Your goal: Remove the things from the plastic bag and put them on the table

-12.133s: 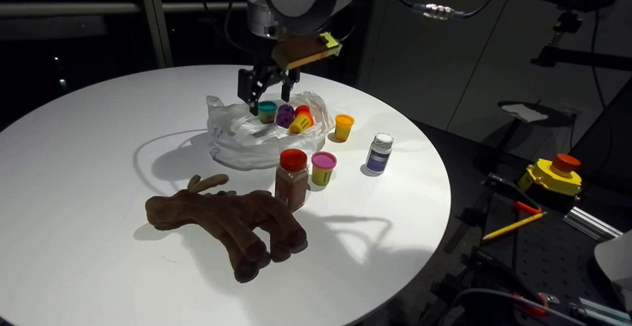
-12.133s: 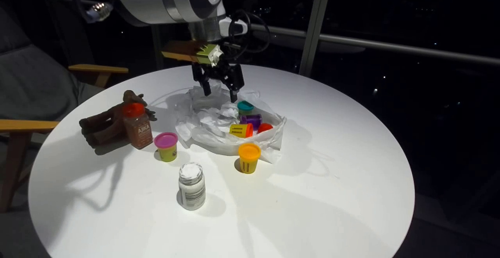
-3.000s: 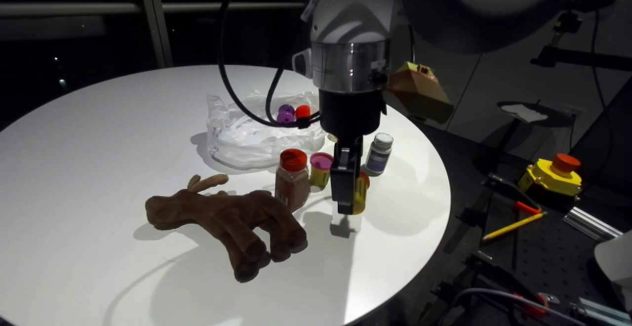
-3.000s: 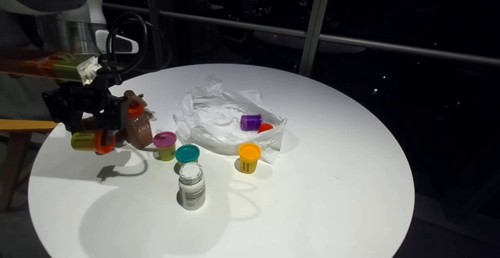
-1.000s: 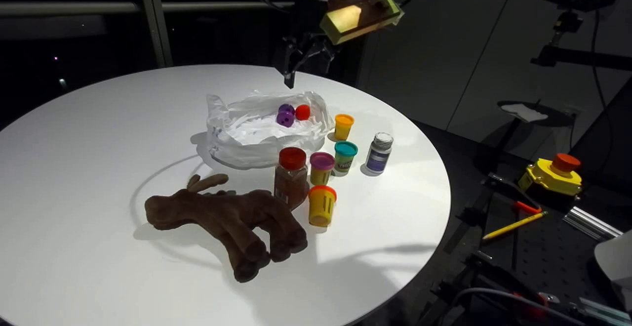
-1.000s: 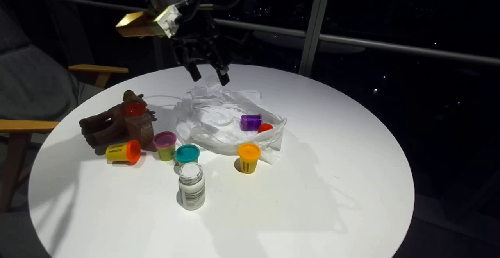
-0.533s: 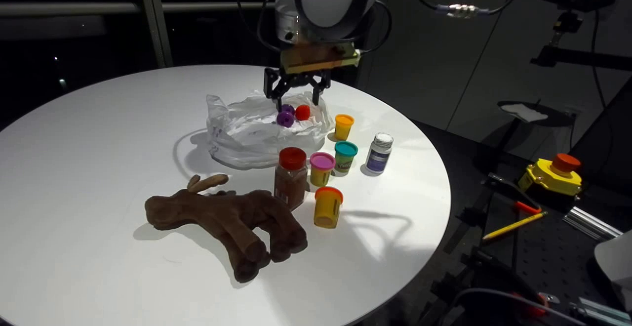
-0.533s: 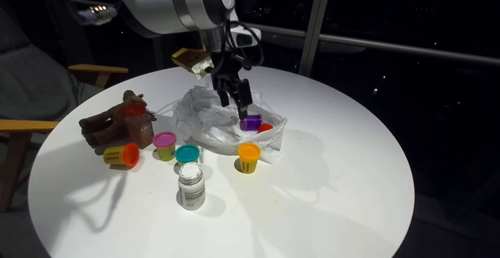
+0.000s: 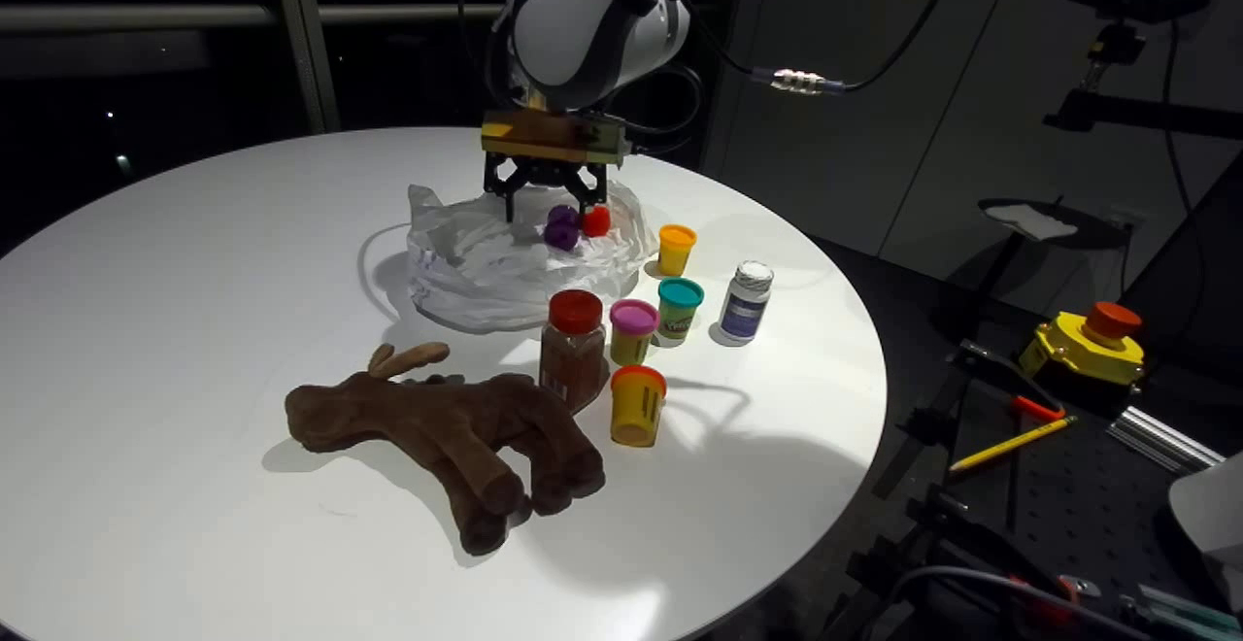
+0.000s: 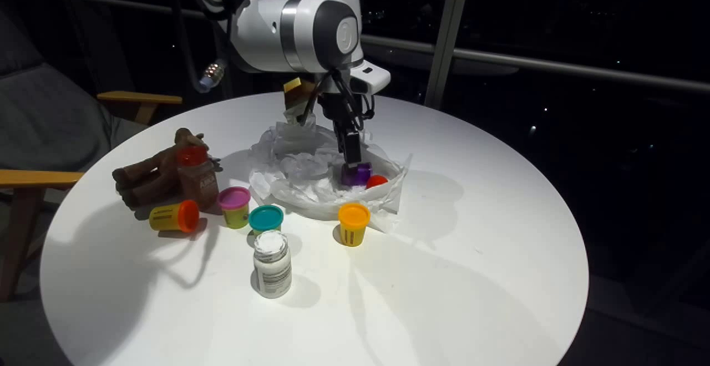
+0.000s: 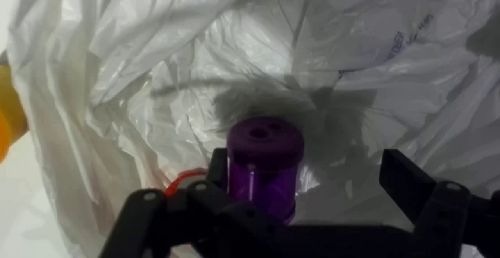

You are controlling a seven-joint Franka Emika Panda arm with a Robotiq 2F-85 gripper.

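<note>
Straddling a glossy purple jar [image 11: 265, 164], your spread tool [image 11: 304, 160] mostly hides a red item [image 11: 180, 178] at its wrist-view nine o'clock.

- We counted four lidded tubs [image 10: 353, 235]: one orange tub [image 9: 675, 254], one teal-lidded tub [image 9: 677, 315], one pink-lidded tub [image 9: 632, 336], one red-orange-lidded tub [image 9: 637, 410].
- We had one purple jar [image 11: 265, 142] and one red object [image 10: 376, 181].
- We found one red-topped jar [image 9: 572, 361], one white bottle [image 9: 745, 305].
- We saw one plush animal [image 9: 427, 418], one plastic bag [image 9: 481, 286], one white-topped table [image 9: 194, 330].
- We spotted one pencil [image 9: 1013, 445], one red push-button [image 9: 1112, 320].
</note>
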